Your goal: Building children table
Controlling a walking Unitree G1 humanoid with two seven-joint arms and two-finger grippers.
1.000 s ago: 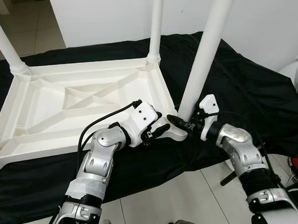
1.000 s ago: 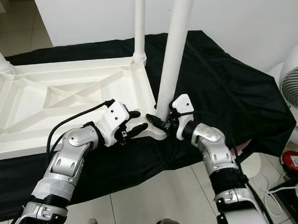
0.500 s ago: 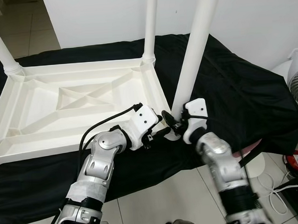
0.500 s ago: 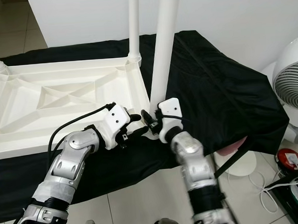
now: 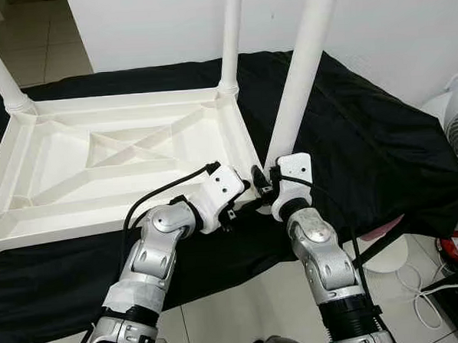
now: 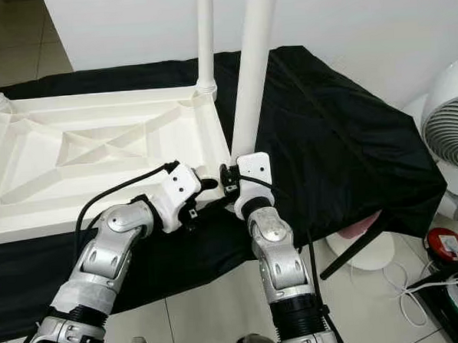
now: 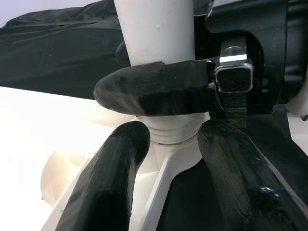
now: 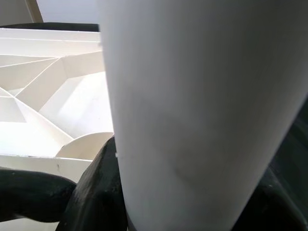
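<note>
The right gripper (image 5: 262,187) pinches the near-right table leg (image 5: 304,68) at its base. The left gripper (image 7: 163,159), fingers spread, straddles the tabletop (image 5: 121,158) corner socket. No writing is legible.

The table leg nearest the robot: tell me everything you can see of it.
The table leg is a smooth white tube, plastic by its look, standing upright with a slight lean in the near right corner socket of the upturned white table. Its top runs out of view. The right gripper clasps its base, one finger lying across it. The left gripper sits at the socket just below.

No readable text or labels anywhere here.
</note>
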